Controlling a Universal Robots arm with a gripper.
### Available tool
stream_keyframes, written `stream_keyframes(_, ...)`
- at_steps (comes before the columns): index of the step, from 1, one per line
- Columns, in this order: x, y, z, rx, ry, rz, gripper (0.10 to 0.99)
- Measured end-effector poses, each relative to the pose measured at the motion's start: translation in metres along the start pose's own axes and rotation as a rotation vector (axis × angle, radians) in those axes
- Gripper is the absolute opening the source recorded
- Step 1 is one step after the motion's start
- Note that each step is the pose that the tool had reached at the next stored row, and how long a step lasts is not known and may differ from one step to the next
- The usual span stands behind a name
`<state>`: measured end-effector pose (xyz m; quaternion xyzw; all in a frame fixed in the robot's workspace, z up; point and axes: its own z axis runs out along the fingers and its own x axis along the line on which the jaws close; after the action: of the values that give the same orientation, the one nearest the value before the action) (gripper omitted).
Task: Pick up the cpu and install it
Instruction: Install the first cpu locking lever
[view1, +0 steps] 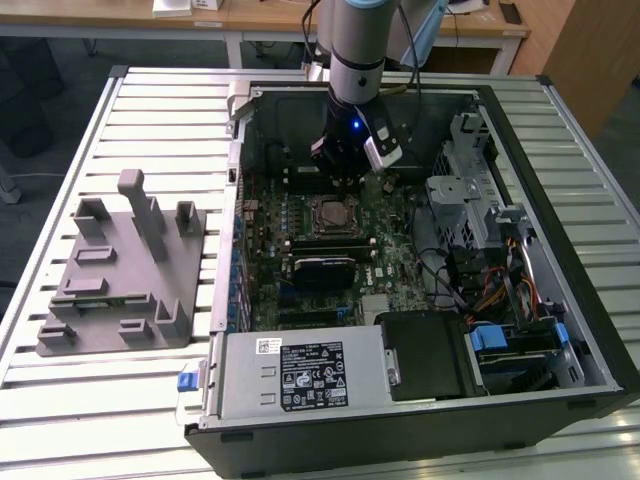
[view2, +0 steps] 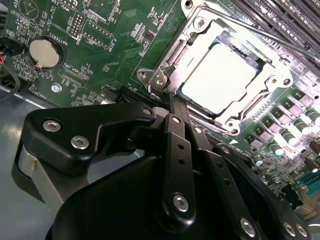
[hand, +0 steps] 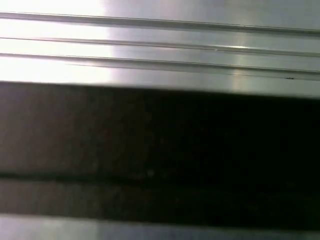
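**Inspector A:** Cpu (view2: 220, 80): position, please.

**Inspector B:** It lies flat inside the metal frame (view2: 167, 67) of the socket on the green board (view2: 100, 60), within the open computer case (view1: 590, 330). In the exterior view the same socket (view1: 330, 213) sits near the middle of the board. The grey holder tray (view1: 120, 270) stands well apart on the slatted table (view1: 150, 110), toward the exterior view's left.

**Inspector A:** And the gripper (view2: 172, 102)?

**Inspector B:** Its tip is just beside the frame's edge, off the chip itself. In the exterior view the gripper (view1: 345, 172) hangs low over the board, above the socket. Whether it is clenched or released, I cannot tell, because the black linkages hide the tip. Nothing shows between it and the chip.

**Inspector A:** Appearance of the chip?

**Inspector B:** A square, pale silver top plate, glaring bright under the light, with a thin darker margin where it meets the frame. It looks level, with no corner visibly raised. Glare hides any marking.

**Inspector A:** Your judgement on doing this step well?

**Inspector B:** The seat counts most. The chip should rest square and flush in the socket with no tilt, and any contact should be straight down and light, since the contacts beneath would likely bend under side load. The arm should keep clear of the frame and of the small parts around it. I cannot confirm that the frame is clamped.
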<state>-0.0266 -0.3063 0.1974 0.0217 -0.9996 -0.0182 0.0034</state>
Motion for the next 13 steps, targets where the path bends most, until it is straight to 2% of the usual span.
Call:
stream_keyframes(6, 0.0000, 0.0001, 0.0014, -0.001, -0.0001, 0.000, 0.106)
stream_keyframes(10, -0.0003, 0.0005, 0.0021, -0.025, -0.0020, -0.001, 0.106)
stream_keyframes(13, -0.0002, 0.0005, -0.0002, -0.033, -0.0021, -0.002, 0.106)
